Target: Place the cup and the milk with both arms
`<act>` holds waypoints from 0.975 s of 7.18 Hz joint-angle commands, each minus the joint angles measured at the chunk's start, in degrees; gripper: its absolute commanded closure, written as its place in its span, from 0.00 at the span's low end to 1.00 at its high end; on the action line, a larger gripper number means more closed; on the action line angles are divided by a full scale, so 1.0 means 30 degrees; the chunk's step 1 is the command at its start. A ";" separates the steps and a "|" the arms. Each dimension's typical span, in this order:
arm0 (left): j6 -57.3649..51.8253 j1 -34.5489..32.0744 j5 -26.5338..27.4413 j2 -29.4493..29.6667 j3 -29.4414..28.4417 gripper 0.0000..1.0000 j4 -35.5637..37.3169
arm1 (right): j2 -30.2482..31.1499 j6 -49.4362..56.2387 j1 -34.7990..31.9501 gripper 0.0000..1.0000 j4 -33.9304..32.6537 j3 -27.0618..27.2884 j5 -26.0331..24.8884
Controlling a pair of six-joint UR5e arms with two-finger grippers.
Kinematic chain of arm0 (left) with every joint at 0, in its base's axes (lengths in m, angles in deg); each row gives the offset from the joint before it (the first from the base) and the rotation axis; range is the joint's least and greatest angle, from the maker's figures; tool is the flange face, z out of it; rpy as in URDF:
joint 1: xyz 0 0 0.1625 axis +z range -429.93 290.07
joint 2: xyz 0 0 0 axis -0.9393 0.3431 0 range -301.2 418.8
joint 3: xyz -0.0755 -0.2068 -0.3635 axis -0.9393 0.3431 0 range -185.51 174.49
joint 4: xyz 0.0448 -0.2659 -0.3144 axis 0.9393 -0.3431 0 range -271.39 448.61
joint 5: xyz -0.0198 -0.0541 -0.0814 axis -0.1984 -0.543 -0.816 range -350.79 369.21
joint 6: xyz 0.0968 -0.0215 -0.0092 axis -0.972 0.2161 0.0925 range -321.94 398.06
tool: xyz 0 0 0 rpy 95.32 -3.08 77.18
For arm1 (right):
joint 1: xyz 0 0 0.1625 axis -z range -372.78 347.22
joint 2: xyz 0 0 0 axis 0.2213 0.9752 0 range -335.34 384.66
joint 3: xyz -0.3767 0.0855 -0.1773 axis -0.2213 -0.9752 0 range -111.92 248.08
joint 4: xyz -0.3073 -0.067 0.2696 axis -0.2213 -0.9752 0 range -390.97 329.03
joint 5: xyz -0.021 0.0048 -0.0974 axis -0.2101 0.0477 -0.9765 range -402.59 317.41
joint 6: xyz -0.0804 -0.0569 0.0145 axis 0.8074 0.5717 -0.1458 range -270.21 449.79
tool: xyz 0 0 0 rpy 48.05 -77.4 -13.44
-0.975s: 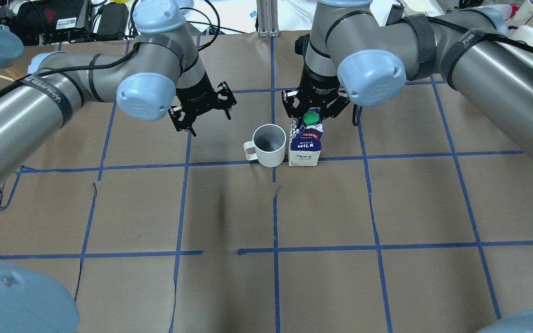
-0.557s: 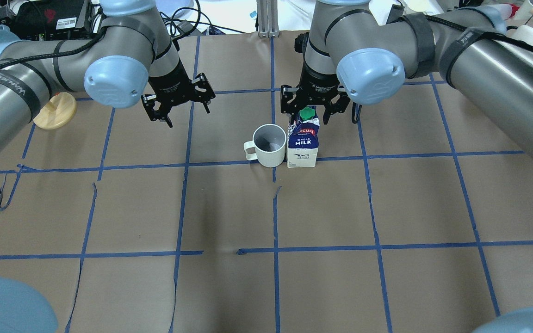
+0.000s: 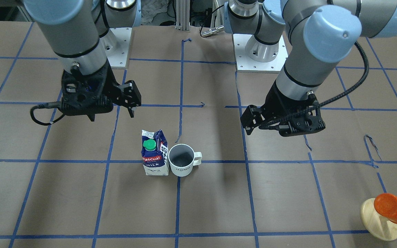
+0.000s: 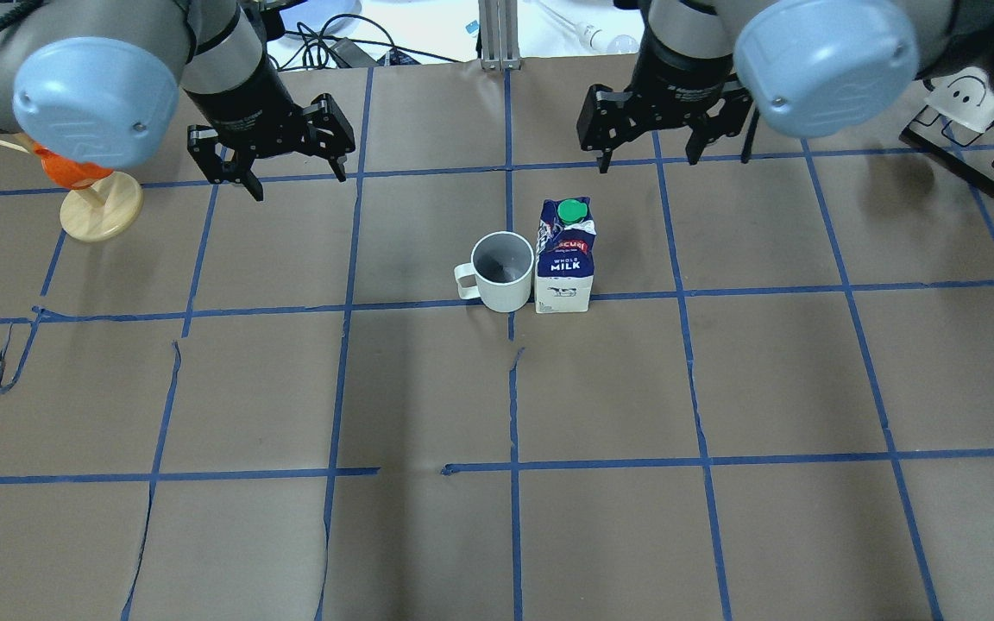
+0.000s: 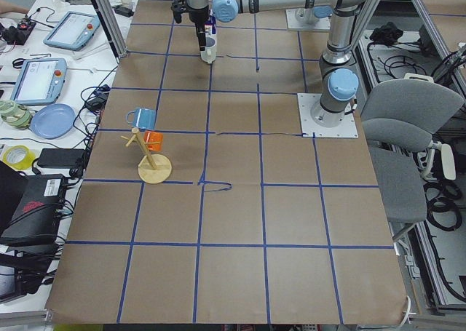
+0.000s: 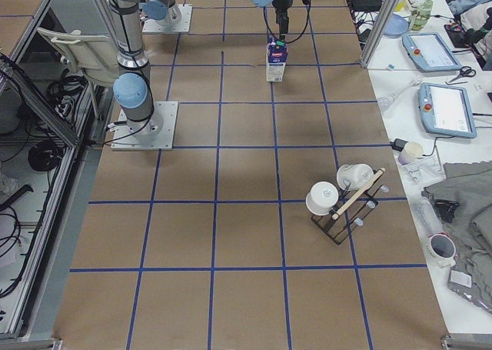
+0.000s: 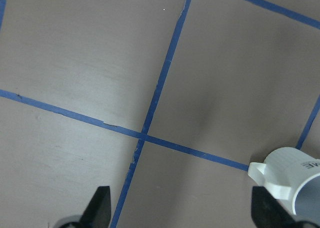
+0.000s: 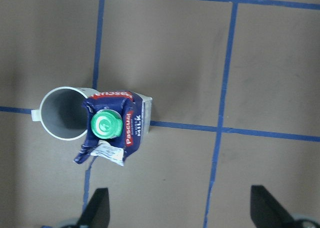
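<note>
Left hand (image 4: 298,177) apart from half-cropped cup (image 7: 291,175)

Cup (image 4: 503,272) and milk (image 4: 566,259) stand upright, right beside each other, on the brown table (image 4: 721,379) with its blue tape (image 4: 695,371) grid. The cup's handle points to the view's left. Left gripper (image 4: 298,178) and right gripper (image 4: 651,164) hang farther back, jaws spread, holding nothing. Wooden stand (image 4: 102,211) with an orange cup (image 4: 70,168) sits far left.
</note>
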State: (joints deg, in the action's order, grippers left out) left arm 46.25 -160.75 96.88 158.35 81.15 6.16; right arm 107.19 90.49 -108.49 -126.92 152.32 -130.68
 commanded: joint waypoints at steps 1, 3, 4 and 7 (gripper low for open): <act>-0.1645 0.1407 -0.0101 -0.1214 0.0175 0.00 -0.1138 | 0.2073 0.2684 0.2185 0.00 0.2292 0.0306 -0.0108; -0.1850 0.2120 0.0014 -0.1830 0.0701 0.00 -0.1314 | 0.2519 0.2580 0.2370 0.00 0.2277 0.0657 -0.0166; -0.1821 0.2062 -0.0044 -0.2414 0.0878 0.00 -0.1634 | 0.2520 0.2579 0.2399 0.00 0.2102 0.0688 -0.0195; -0.1821 0.2062 0.0102 -0.2977 0.1142 0.00 -0.2047 | 0.2520 0.2550 0.2429 0.00 0.2158 0.0659 -0.0225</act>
State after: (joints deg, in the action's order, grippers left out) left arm 40.73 -154.54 97.14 149.75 84.15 0.22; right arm 114.72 98.16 -101.23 -120.53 154.30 -131.34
